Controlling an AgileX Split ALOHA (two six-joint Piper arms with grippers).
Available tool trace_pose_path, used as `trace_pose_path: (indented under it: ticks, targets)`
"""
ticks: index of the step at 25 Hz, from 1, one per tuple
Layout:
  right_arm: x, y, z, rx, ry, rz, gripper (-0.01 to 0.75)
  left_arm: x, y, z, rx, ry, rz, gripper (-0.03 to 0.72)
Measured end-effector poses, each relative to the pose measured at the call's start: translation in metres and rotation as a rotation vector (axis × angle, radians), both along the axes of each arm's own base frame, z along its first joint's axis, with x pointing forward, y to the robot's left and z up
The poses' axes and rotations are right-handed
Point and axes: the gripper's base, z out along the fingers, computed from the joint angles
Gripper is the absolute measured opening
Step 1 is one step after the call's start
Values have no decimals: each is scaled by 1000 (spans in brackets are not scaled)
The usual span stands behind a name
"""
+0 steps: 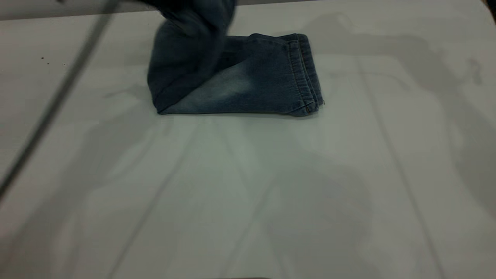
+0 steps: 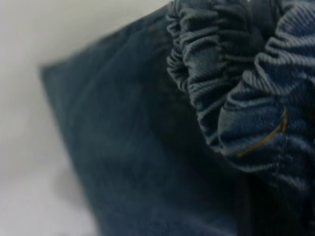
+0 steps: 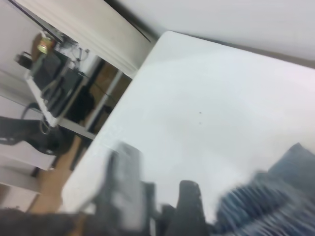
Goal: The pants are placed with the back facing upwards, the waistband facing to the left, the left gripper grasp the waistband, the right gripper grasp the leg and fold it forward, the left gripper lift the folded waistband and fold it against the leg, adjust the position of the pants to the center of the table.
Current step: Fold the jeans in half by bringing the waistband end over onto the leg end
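The blue denim pants point(image 1: 248, 81) lie folded toward the back of the table point(image 1: 248, 193). The leg point(image 1: 232, 87) with its pale faded patch lies flat, its stitched hems at the right. The left part of the pants point(image 1: 190, 35) is raised off the table and runs out of the top of the exterior view. In the left wrist view the ruched waistband point(image 2: 221, 64) bunches right at my left gripper point(image 2: 246, 206), which is shut on it. My right gripper point(image 3: 157, 206) hangs over bare table with its fingers apart and nothing between them; blurred ruched denim point(image 3: 261, 206) lies beside it.
A thin black cable point(image 1: 58, 97) crosses the left of the exterior view, blurred. Bare tabletop point(image 3: 211, 98) stretches in front of the pants and to their right. Beyond the table edge point(image 3: 123, 73) stand shelves and equipment point(image 3: 54, 88).
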Motion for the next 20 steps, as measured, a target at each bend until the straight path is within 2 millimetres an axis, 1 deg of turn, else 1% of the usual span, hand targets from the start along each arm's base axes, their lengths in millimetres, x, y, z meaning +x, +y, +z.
trace_pose_path:
  ticks: [3, 6, 8, 10, 13, 15, 17, 18, 20]
  targets:
    - [0, -1, -1, -39, 5, -7, 507, -6, -26, -33, 29, 43, -35, 118]
    - [0, -4, -5, -90, 15, -21, 507, -12, -42, -51, 72, 64, -102, 162]
    - [1, -5, -8, -120, 22, -33, 507, -14, -45, -53, 101, 58, -149, 246]
    - [2, -6, -10, -143, 34, -47, 507, -12, -47, -51, 121, 41, -186, 362]
    - [2, -8, -14, -187, 56, -68, 507, -8, -50, -38, 131, -1, -225, 549]
    - [3, -8, -18, -233, 78, -92, 507, -6, -50, -21, 137, -54, -240, 615]
    - [3, -8, -22, -281, 98, -118, 507, -5, -49, 3, 151, -140, -238, 638]
    - [3, -7, -24, -310, 103, -127, 507, -3, -45, 14, 161, -181, -231, 637]
    - [2, -2, -28, -352, 114, -138, 507, -2, -34, 43, 171, -270, -200, 622]
